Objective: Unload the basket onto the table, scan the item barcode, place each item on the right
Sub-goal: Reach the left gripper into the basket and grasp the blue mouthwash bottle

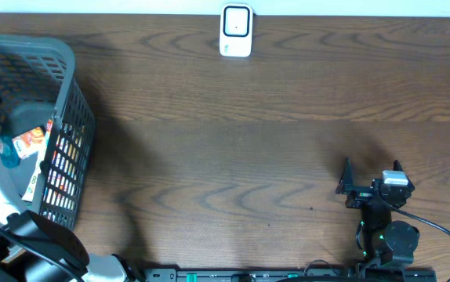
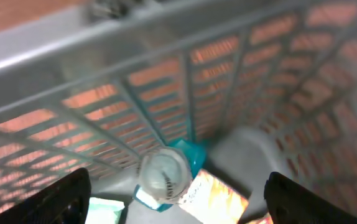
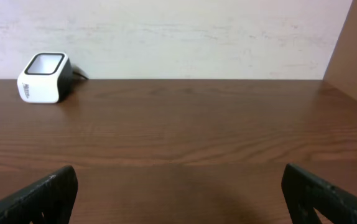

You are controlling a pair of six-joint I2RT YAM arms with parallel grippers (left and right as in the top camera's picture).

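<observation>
I've scanned nothing yet: my left gripper (image 2: 177, 186) hangs wide, empty, over the basket's (image 1: 72, 117) white-capped bottle (image 2: 164, 176), right gripper (image 3: 178, 186) open, barcode scanner (image 1: 236, 30) well apart.

One grey basket (image 1: 74, 94), one white scanner (image 1: 236, 31), two end effectors (image 2: 188, 200) (image 3: 178, 194)

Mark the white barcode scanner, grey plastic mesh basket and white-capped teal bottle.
white barcode scanner (image 1: 236, 30): overhead view, top face
grey plastic mesh basket (image 1: 68, 168): overhead view, outer side wall
white-capped teal bottle (image 2: 163, 175): left wrist view, cap
</observation>
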